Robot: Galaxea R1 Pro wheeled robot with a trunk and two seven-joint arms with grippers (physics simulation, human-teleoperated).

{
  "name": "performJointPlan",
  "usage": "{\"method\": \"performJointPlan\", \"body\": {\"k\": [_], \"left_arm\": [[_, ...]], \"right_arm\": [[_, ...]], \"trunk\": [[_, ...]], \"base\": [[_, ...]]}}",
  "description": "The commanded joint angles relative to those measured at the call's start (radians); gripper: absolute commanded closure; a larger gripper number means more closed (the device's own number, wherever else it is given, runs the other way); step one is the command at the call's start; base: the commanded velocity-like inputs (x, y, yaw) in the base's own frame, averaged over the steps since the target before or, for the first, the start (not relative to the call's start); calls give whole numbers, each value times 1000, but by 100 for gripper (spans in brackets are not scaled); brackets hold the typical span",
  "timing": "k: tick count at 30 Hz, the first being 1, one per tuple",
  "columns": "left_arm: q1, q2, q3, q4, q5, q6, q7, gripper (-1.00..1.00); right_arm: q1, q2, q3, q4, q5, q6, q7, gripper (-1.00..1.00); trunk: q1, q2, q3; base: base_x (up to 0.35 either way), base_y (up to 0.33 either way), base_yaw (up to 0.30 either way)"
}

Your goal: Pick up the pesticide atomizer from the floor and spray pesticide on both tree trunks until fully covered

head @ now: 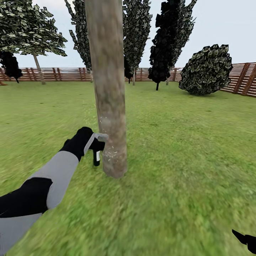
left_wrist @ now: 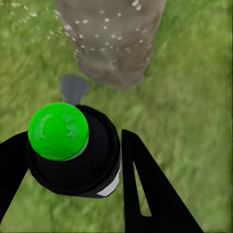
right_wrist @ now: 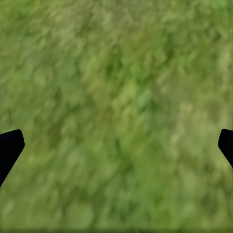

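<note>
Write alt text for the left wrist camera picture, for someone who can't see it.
Seen from above, the left end effector grips a black pesticide atomizer with a round green cap, its grey nozzle aimed at the base of a grey-brown tree trunk. White specks dot the trunk, and green lawn surrounds everything.

Counts, head view: 1 thick trunk [head: 108,89] up front on 1 lawn [head: 185,142]. 1 broad-crowned tree [head: 30,32] at far left. Approx 3 dark narrow trees [head: 170,39] behind; overlap makes the exact no. unclear. 1 round bush [head: 208,69]. 1 slat fence [head: 245,78]. 1 atomizer [head: 96,153]. 2 arms: left [head: 53,177], right tip [head: 247,240].
</note>
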Motion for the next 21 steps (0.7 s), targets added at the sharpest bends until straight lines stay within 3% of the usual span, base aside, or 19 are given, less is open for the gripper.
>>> {"method": "performJointPlan", "body": {"k": [1, 21], "left_arm": [[-6, -2, 0, 0, -3, 0, 0, 100], [-198, -22, 0, 11, 0, 7, 1, 100]], "right_arm": [[0, 0, 0, 0, 0, 0, 0, -100], [0, -1, -2, 0, 0, 0, 1, -100]], "trunk": [[0, 0, 0], [0, 0, 0]], "base": [[0, 0, 0], [0, 0, 0]]}}
